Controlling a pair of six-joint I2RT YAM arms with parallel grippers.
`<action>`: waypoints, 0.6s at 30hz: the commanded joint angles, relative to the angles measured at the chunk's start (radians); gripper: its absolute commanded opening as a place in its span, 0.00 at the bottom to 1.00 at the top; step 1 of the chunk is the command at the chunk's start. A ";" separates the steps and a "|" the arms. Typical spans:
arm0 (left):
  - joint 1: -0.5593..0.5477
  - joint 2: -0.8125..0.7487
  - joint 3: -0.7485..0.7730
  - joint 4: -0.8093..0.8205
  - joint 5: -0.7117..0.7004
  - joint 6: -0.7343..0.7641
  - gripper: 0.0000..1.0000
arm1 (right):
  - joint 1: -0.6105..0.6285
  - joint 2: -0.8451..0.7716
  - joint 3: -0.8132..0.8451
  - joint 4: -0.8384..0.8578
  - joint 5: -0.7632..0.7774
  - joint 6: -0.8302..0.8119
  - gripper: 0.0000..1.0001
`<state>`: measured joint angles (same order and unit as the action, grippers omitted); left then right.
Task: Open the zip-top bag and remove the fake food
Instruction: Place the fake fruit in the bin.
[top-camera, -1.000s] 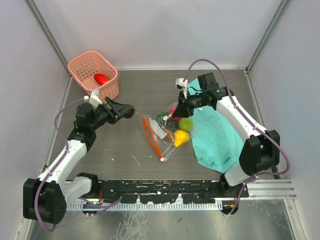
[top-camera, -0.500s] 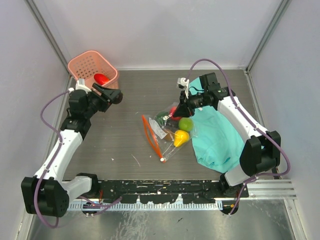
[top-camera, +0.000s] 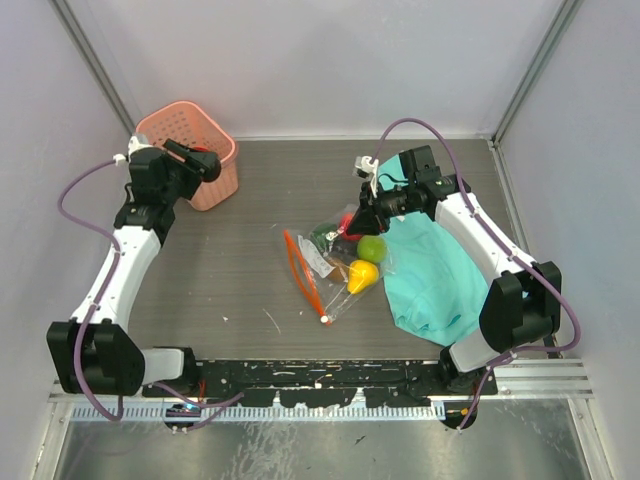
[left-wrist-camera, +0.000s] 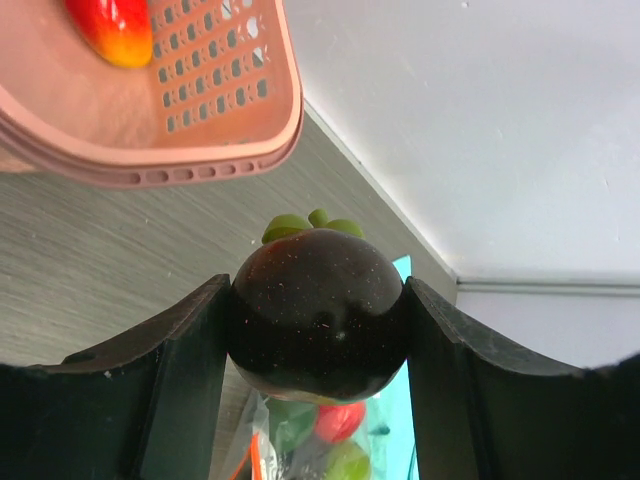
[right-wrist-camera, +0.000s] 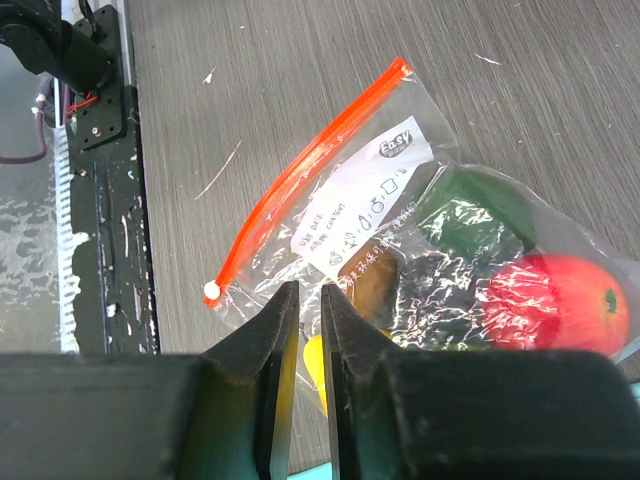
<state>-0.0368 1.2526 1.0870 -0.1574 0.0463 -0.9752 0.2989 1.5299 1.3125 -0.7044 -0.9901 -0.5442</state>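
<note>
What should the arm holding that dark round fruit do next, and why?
Probably move it over the pink basket's opening and let go. The left gripper grips the dark fruit close to the basket's rim, seemingly not yet above its inside, where one red piece already lies.

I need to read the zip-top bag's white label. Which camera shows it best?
Right wrist: the label is large, with its print facing the camera. Top external shows only a small white patch; left wrist shows none of it.
</note>
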 joint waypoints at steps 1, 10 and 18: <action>0.008 0.054 0.109 -0.017 -0.078 0.012 0.00 | -0.005 -0.035 0.005 0.023 -0.018 -0.015 0.21; 0.016 0.160 0.263 -0.096 -0.199 0.031 0.03 | -0.009 -0.040 0.003 0.022 -0.017 -0.018 0.21; 0.026 0.227 0.358 -0.130 -0.257 0.062 0.04 | -0.016 -0.045 0.002 0.022 -0.018 -0.018 0.21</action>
<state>-0.0235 1.4628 1.3746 -0.2832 -0.1463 -0.9482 0.2909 1.5299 1.3121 -0.7044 -0.9894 -0.5480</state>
